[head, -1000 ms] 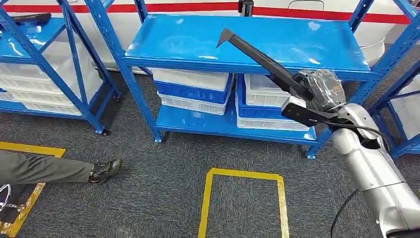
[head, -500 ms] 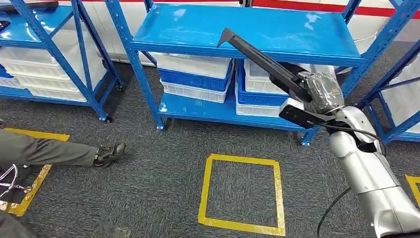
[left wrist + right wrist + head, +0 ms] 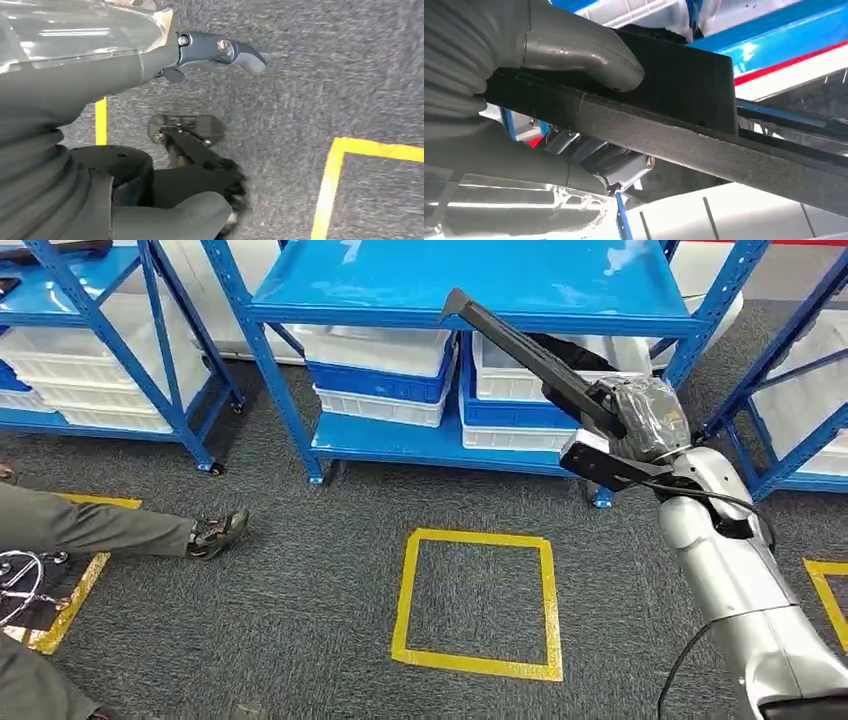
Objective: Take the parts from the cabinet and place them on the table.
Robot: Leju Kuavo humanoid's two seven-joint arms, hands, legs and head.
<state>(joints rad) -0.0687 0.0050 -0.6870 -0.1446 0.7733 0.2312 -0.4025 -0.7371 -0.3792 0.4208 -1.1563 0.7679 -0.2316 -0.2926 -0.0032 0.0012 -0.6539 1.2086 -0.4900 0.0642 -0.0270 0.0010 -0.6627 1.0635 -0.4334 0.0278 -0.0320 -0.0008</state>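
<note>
Broadly, the blue cabinet [image 3: 470,285] stands ahead across the carpet, white and blue bins [image 3: 385,375] stacked on its lower shelf, with a yellow floor square [image 3: 475,600] in front and a person's leg [image 3: 110,530] stretched out to the left. Already off the shelf, a long black part [image 3: 520,350] is gripped at one end by the right hand [image 3: 640,420], thumb [image 3: 584,52] pressed over it, its far end slanting up before the top shelf. Setting it on the table remains, I judge, with no table in sight; the left hand [image 3: 220,50] hangs over the floor, apparently holding nothing, though whether open or curled I cannot tell.
</note>
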